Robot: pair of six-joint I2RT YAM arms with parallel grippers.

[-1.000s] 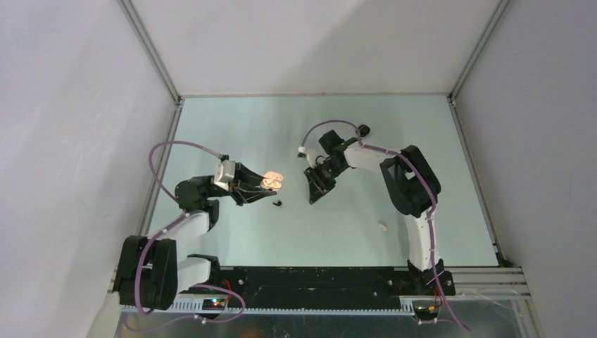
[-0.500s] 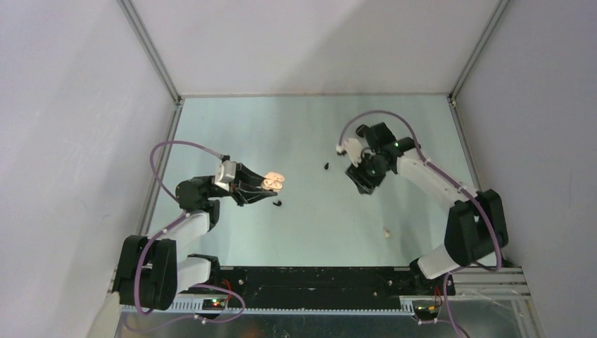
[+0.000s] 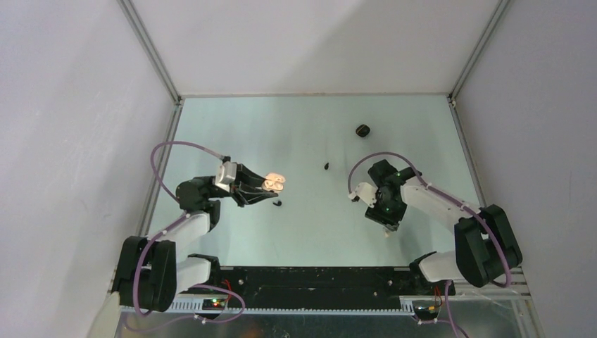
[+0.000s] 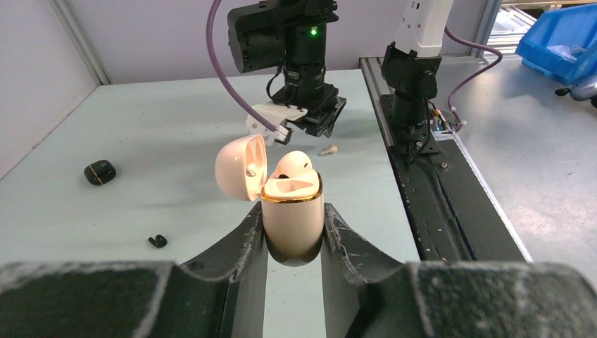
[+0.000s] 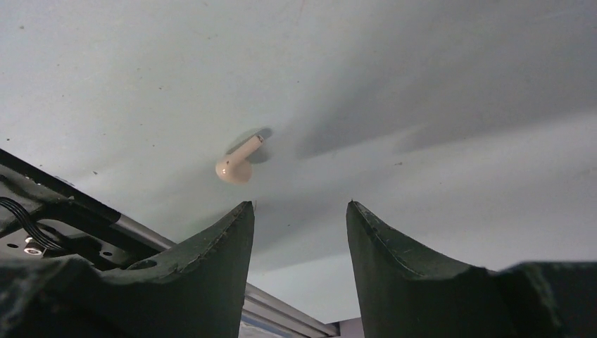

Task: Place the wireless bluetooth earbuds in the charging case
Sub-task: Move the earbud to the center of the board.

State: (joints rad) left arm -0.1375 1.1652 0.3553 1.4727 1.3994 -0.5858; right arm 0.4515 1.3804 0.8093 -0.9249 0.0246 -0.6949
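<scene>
The wireless bluetooth earbuds: I count four, two cream and two black. One cream bud (image 4: 292,163) sits in the open cream case (image 4: 290,204), with its top sticking out. The other cream bud (image 5: 237,163) lies on the surface (image 5: 422,84), just past the right jaws. One black bud (image 3: 326,166) lies out in the middle. The other black bud (image 3: 277,203) lies just beside the left jaws. I count two cases: the cream one and a shut black case (image 3: 362,130) far back. The left jaws pinch the cream case and hold it upright. The right jaws are spread, with nothing between them. Only the left wrist view shows the bud inside the case. Only the top view shows both black buds.
</scene>
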